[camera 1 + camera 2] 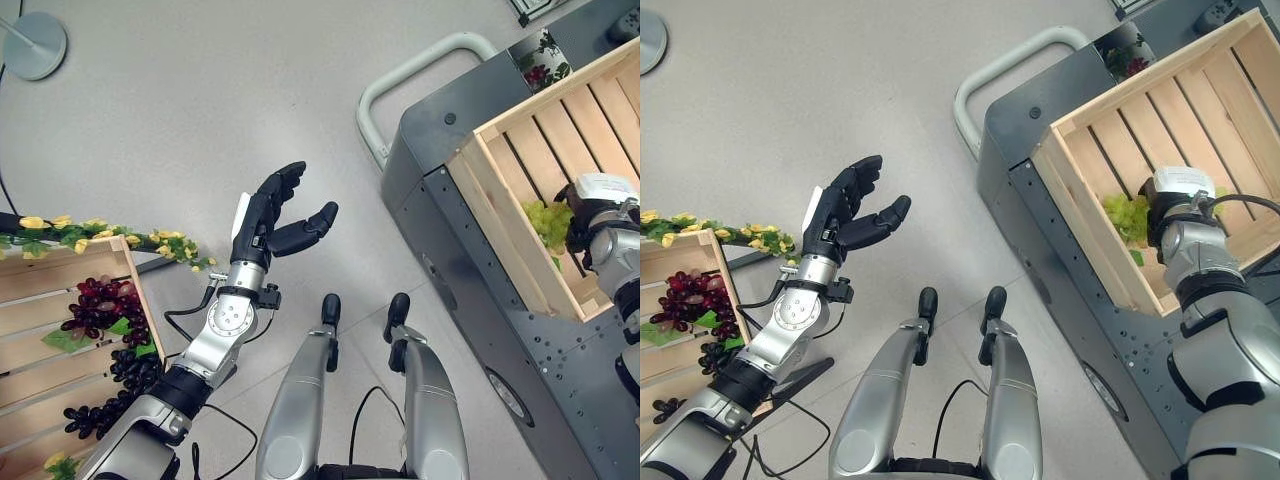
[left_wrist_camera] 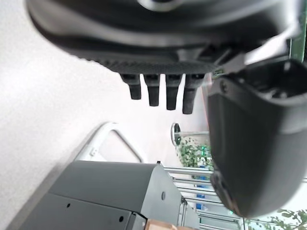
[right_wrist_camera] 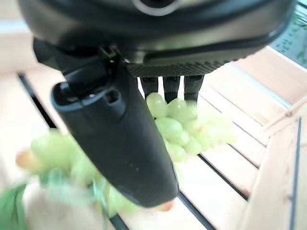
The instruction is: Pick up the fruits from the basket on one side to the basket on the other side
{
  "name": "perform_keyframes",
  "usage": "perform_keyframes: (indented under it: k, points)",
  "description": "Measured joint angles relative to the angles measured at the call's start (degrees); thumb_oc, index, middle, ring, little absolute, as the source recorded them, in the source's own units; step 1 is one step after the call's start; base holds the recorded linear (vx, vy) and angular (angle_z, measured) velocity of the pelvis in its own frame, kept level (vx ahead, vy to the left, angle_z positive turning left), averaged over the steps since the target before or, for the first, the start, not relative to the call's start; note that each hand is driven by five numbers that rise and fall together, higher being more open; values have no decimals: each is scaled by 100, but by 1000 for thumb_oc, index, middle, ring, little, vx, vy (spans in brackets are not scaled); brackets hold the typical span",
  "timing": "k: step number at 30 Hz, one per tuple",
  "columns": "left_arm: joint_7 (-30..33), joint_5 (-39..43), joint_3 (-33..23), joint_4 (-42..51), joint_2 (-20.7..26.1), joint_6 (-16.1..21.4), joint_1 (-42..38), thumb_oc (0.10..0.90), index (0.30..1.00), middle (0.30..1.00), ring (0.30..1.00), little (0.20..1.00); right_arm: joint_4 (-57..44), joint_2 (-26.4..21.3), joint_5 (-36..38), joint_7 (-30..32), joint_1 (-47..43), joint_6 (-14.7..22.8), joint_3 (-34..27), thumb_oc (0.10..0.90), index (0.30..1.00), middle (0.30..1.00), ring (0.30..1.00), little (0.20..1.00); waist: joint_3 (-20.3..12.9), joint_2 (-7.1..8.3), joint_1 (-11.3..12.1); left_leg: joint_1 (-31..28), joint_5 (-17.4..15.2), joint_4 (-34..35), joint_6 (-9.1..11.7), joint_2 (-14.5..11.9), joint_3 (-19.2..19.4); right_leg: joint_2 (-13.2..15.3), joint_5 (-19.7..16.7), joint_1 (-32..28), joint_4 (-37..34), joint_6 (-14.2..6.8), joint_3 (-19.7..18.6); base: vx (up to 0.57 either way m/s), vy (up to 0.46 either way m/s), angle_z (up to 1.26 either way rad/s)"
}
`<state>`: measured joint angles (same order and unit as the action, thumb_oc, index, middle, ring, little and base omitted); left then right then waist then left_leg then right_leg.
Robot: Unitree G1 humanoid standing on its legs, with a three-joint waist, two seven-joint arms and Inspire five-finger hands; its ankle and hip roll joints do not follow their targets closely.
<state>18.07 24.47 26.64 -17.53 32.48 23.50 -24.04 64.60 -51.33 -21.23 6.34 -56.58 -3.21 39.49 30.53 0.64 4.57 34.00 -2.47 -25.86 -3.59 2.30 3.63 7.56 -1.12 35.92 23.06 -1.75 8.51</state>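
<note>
Green grapes (image 1: 1127, 216): a pale green bunch with leaves is seen inside the wooden crate on the robot's right, lying on the slats just beside the near wall.
Right hand (image 1: 1180, 205): it is lowered into that crate directly over the bunch; in the right wrist view its fingers (image 3: 171, 86) and thumb (image 3: 115, 143) are still open on either side of the grapes, which are touching the fingertips.
Right crate (image 1: 500, 215): it is made of light wood and is set on a grey metal cart (image 1: 450, 290) with a looped pale handle.
Left hand (image 1: 285, 215): it is raised over the bare floor, between the two crates; its fingers are relaxed and spread, and nothing is held.
Left crate (image 1: 60, 270): it is edged with yellow flowers and leaves.
Dark grapes (image 1: 100, 300): red and black bunches are lying inside the left crate, well apart from both hands.
</note>
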Motion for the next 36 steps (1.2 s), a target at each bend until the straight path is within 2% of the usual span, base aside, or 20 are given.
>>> perform_keyframes:
  k: [5,9,22,25,28,33,36]
  points:
    - [27,-5,-1,0,-3,0,17,800,900,900,900,900,-214,1,207,230,289,190,-105,400,300,300,300,300,0,0,-22,-110,-27,-44,7,-28,29,-55,-38,-114,-10,-1,-17,-1,21,-5]
    - [29,-5,-12,2,-3,10,56,800,900,900,900,900,-303,9,456,293,706,353,-327,400,300,300,300,300,0,1,-21,-441,-86,-34,-3,-55,28,-85,-22,-471,-94,-7,-19,29,8,-2]
    - [17,-10,-33,47,-7,49,202,800,900,900,900,900,-487,17,728,458,1819,420,-1001,400,300,300,300,300,-1,34,-72,-1431,-142,379,-14,-87,33,-128,-20,-1481,-569,-61,-22,42,7,-1]
    - [-46,-10,-112,78,-19,48,343,800,900,900,900,900,-734,25,947,599,2149,413,-1278,400,300,300,300,300,-9,73,-169,-1839,-130,672,-6,-86,63,-141,-38,-1866,-821,-88,-34,121,40,-4]
    - [-185,-8,-269,93,-33,36,620,800,900,900,900,900,-1017,37,1287,649,2448,421,-1805,400,300,300,300,300,-22,103,-251,-2366,-90,1079,-29,-87,149,-163,-62,-2313,-1117,-104,-75,120,35,-11]
    - [-618,-9,-455,207,-36,-298,855,800,900,900,900,900,-1812,51,1736,752,2990,345,-2580,400,300,300,300,300,-44,119,-362,-3238,71,1881,19,-77,202,-250,-130,-3028,-1710,-185,-144,170,31,-11]
    - [-855,-3,-492,317,-31,-340,1052,800,900,900,900,900,-2433,57,1765,881,3272,346,-2803,400,300,300,300,300,-344,137,-461,-3487,101,2262,45,-111,232,-315,-133,-3224,-2007,-189,-153,93,9,-9]
